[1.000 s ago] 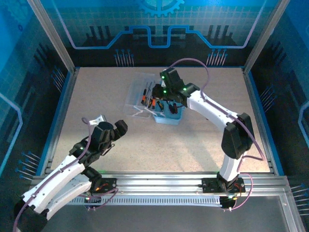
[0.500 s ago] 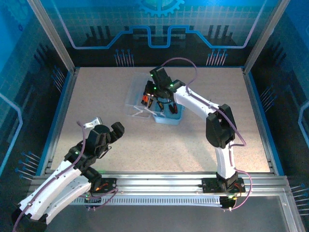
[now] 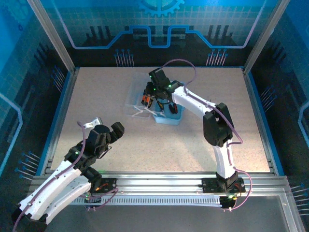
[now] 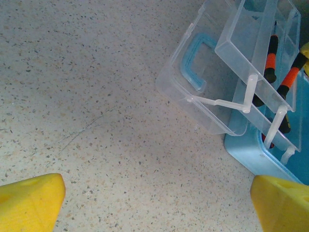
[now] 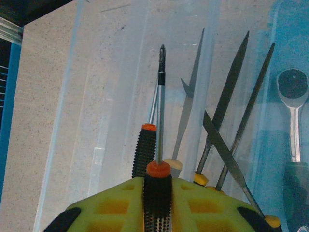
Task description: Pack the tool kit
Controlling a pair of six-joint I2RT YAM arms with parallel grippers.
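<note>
The tool kit (image 3: pixel 168 119) lies open at the table's middle back: a light-blue base (image 4: pixel 249 150), a clear lift-out tray (image 4: pixel 251 53) and a clear lid (image 3: pixel 134 99) folded out to the left. My right gripper (image 3: pixel 154 99) hovers over the tray, starting to open around a black-and-red screwdriver (image 5: pixel 158 191) whose shaft points away across the tray. A second screwdriver (image 5: pixel 144 150) and several slim files (image 5: pixel 227 108) lie in the tray beside it, and a ratchet (image 5: pixel 293 94) is to the right. My left gripper (image 3: pixel 116 129) stands open over bare table, well short of the kit, its yellow fingertips (image 4: pixel 29 200) far apart.
The lid's blue handle (image 4: pixel 195 63) faces my left gripper. White hinge arms (image 4: pixel 219 102) link tray and base. Blue rails edge the speckled table (image 3: pixel 96 96), with metal posts at the corners. Open table lies left and front of the kit.
My right arm has moved slightly left and down, carrying the screwdriver lower over the kit. My left arm shifted slightly left, then stayed still.
</note>
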